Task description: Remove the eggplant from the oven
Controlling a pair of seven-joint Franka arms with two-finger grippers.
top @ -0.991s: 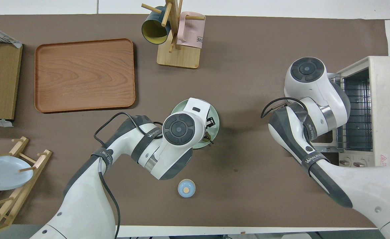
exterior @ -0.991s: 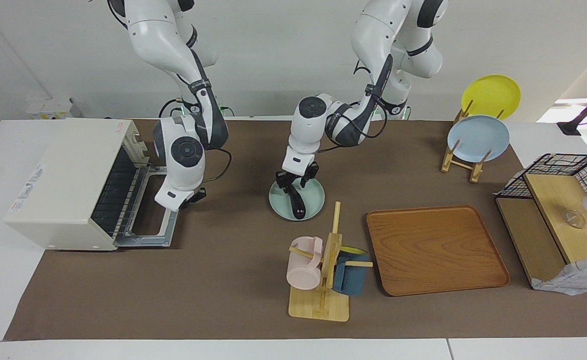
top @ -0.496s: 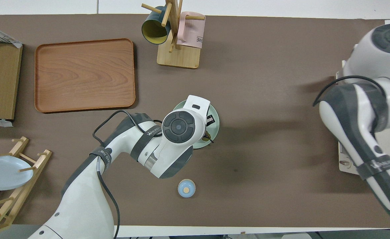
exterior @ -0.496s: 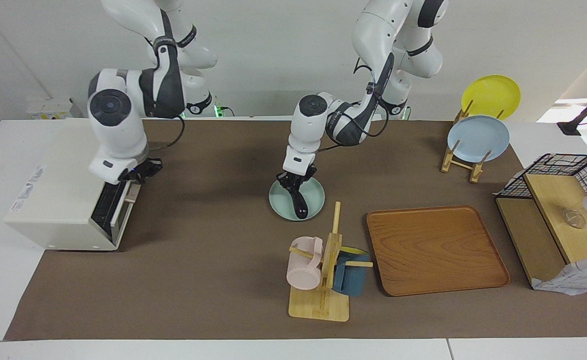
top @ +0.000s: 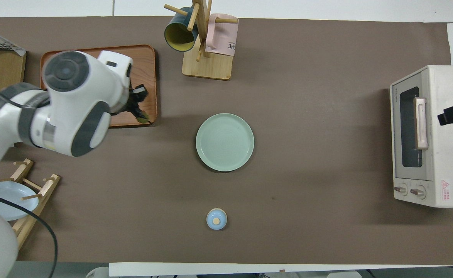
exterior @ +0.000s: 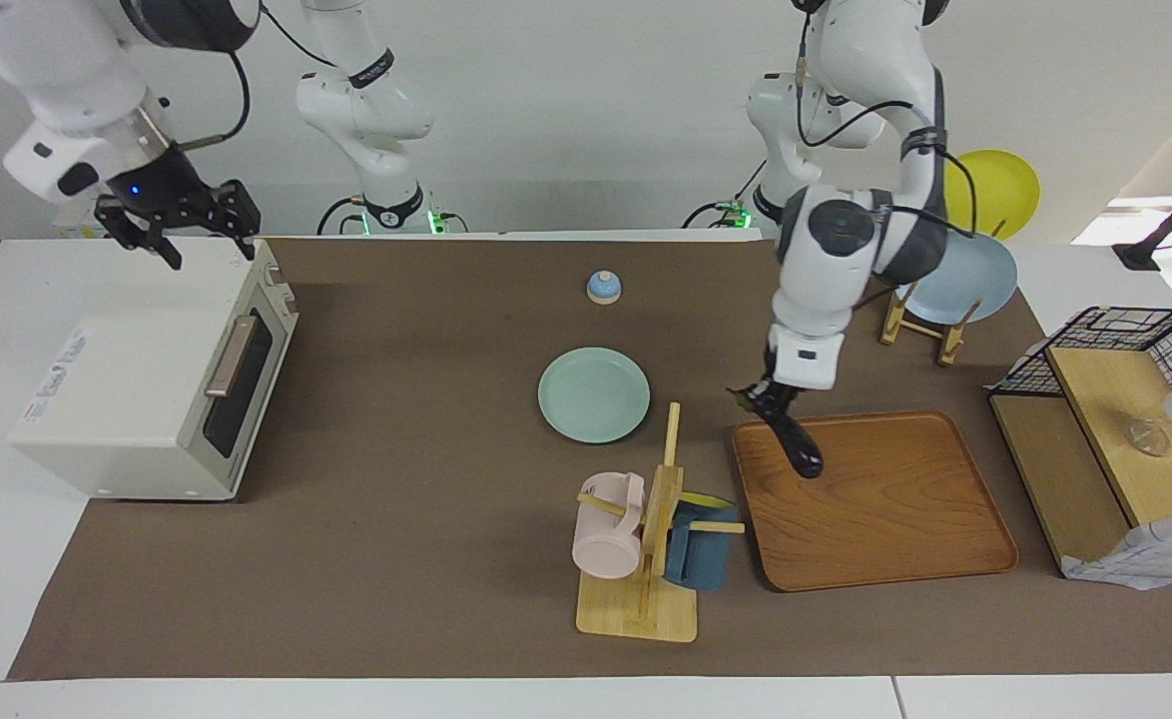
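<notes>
Clamped on the stem end of the glossy, slim eggplant [exterior: 794, 439], the left gripper [exterior: 766, 397] hangs it nose-down over the corner of the rounded wooden tray [exterior: 885, 529]. High over the boxy cream oven [exterior: 137, 379], whose dark glass door is closed, the right gripper [exterior: 179, 228] has its black fingers spread apart.

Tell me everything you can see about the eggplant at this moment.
The eggplant is small, slim and glossy, dark purple-black, with a greenish stem end at the top. It hangs tilted, stem end up, from the left gripper, which is shut on its upper part. It is in the air over the wooden tray, at the tray's edge toward the mint-green plate. Whether its lower tip touches the tray cannot be told. In the overhead view the arm hides most of it.
</notes>
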